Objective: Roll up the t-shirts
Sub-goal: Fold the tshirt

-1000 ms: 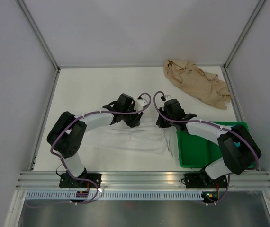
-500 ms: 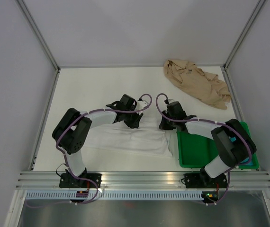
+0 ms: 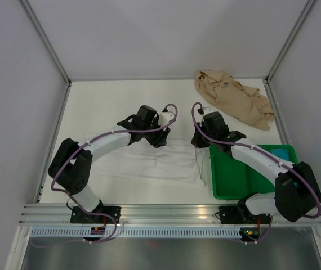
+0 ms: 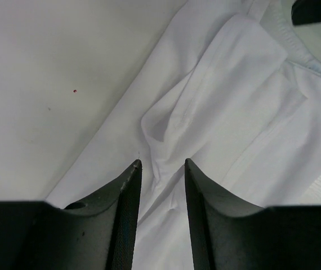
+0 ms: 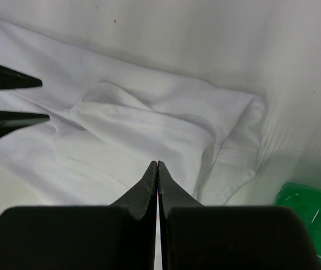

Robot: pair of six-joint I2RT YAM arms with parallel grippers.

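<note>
Black left gripper (image 4: 160, 163): the jaws are parted by a narrow gap; nothing is pinched between them; the tips are held just over a raised crease in the white t-shirt (image 4: 233, 84).
Black right gripper (image 5: 157, 163): the fingers are pressed together tip to tip; no cloth is seen caught between them; it is held above the right part of the white t-shirt, facing the left gripper's fingertips across the wrinkle.
White t-shirt: it is laid flat in a long band across the near middle of the table (image 3: 104, 101); it is rumpled at the centre between the two grippers; the ribbed collar is seen in the left wrist view; its right end is placed just beside the green tray (image 3: 245, 180), and contact cannot be told.
Tan t-shirt (image 3: 233, 98): it is heaped, crumpled, at the far right corner, well apart from both grippers and the white t-shirt.
Green tray: it is set at the near right, partly covered by the right arm.
Table: a white surface, marked by a few small specks.
</note>
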